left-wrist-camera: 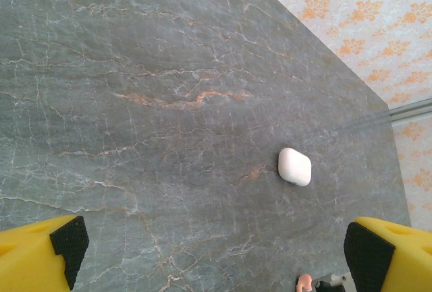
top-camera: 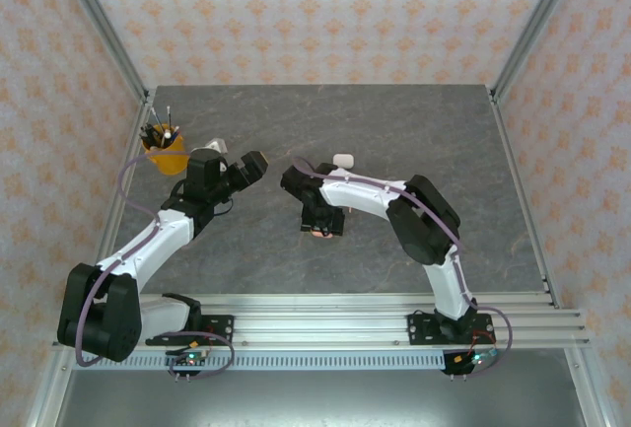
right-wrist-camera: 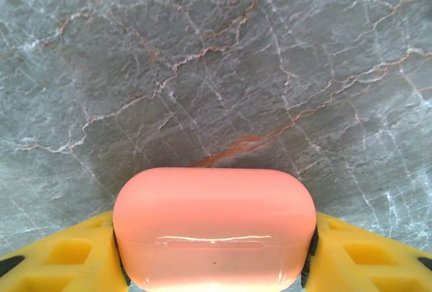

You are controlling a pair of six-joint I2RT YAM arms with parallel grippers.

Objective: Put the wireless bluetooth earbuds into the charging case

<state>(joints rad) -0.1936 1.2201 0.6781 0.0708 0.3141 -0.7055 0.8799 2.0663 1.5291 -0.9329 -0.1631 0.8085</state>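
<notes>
Pen cup (top-camera: 165, 154): orange, holding dark pens. It stands well to the left of the white charging case (top-camera: 343, 160), at the edge of the surface (top-camera: 394, 111). Judged to have no part in the task.
Left end effector (left-wrist-camera: 217, 251): jaws fully apart with nothing between them. It is left of the white charging case and aimed towards it, apparently standing by to help.
Coral-pink charging case (right-wrist-camera: 214, 218): near the white charging case, on its near-left side. The lid seam looks closed. It is clamped at both ends, likely to steady it for opening.
Right end effector (right-wrist-camera: 214, 255): closed on the coral-pink charging case, with yellow fingers (right-wrist-camera: 61, 258) pressing each end.
White charging case: lies shut on the surface, touched by nothing, probably awaiting its turn.
Earbuds: whereabouts cannot be told; possibly inside the shut cases.
</notes>
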